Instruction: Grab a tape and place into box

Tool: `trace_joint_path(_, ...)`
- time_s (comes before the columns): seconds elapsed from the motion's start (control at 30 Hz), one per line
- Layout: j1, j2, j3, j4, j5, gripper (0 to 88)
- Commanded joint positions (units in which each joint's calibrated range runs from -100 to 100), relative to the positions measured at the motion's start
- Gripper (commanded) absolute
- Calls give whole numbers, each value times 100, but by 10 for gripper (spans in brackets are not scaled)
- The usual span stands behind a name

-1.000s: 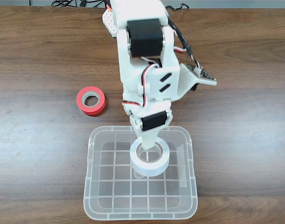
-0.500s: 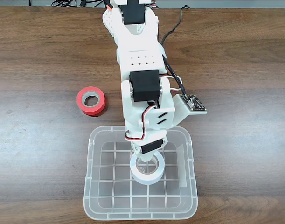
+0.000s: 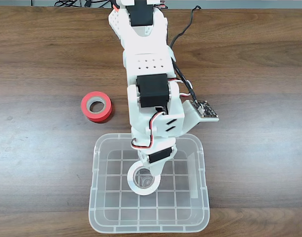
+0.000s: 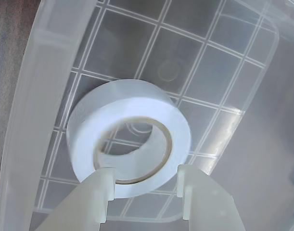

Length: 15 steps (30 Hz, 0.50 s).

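Gripper: the gripper (image 4: 144,185) reaches down into the box; in the wrist view its two fingers stand parted, one at the roll's near edge, the other just clear of it, clamping nothing.
Tape: white tape roll (image 3: 142,181), hole upward, lying inside the box on the grid-ribbed bottom; in the wrist view (image 4: 129,130) it looks flat or nearly so.
Box: clear plastic box (image 3: 97,207) at the near edge of the wooden table (image 3: 42,49), long walls running across the arm's direction.
Change: half a second earlier the roll sat further to the right in the fixed view, hanging on a gripper finger; now it lies lower left of the gripper tip and appears let go.
Red roll: red tape roll (image 3: 96,106) with grey core, on the table off the box's upper left corner in the fixed view, well apart from the arm, not moved.
Task standing: by judgement, placement is done; what remains is lifting the fingers out without catching the roll's rim.
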Motion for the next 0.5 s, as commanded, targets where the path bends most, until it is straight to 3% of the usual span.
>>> trace_joint_path(0.0, 152, -604, -501, 32, -30, 120)
trace_joint_path(0.17, 159, -1151, -492, 100, -30, 110)
trace_joint_path(0.33, 79, -1802, -492, 571, -130, 13)
trace_joint_path(0.47, 71, -2382, -492, 1042, -299, 13)
